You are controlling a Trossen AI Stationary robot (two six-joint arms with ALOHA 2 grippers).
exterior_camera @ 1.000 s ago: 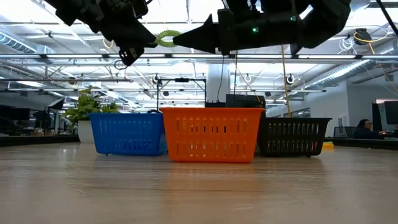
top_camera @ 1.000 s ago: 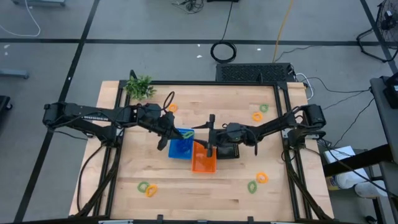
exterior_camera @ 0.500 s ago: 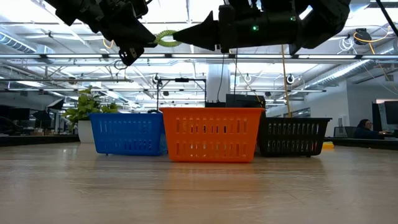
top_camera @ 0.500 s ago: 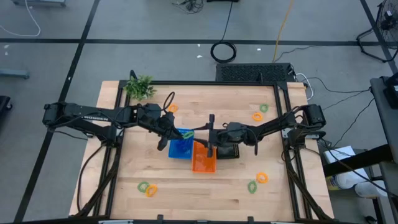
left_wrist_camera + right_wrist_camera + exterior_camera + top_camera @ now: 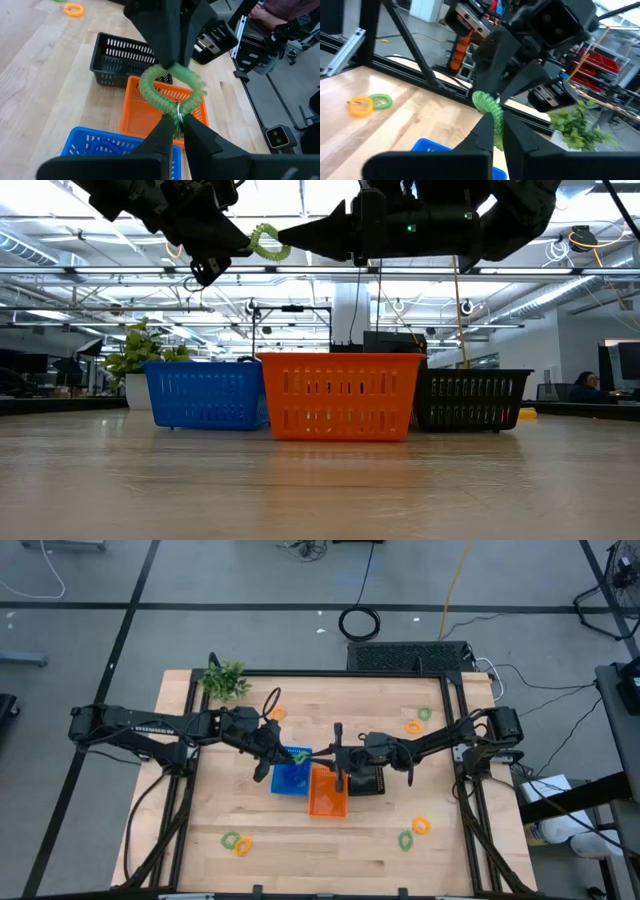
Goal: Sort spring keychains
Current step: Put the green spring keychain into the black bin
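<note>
Three baskets crowd mid-table beneath both claws; table edges open

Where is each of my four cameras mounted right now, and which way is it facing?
High: overhead, straight down; both arms meet above the blue basket.
Low: table height, level across; the arms enter from above, baskets in a row.
Left wrist: past the left gripper at the green keychain.
Right wrist: past the right gripper toward the plant sprig.
Shared: both wrist views show the keychain pinched from both sides.
</note>
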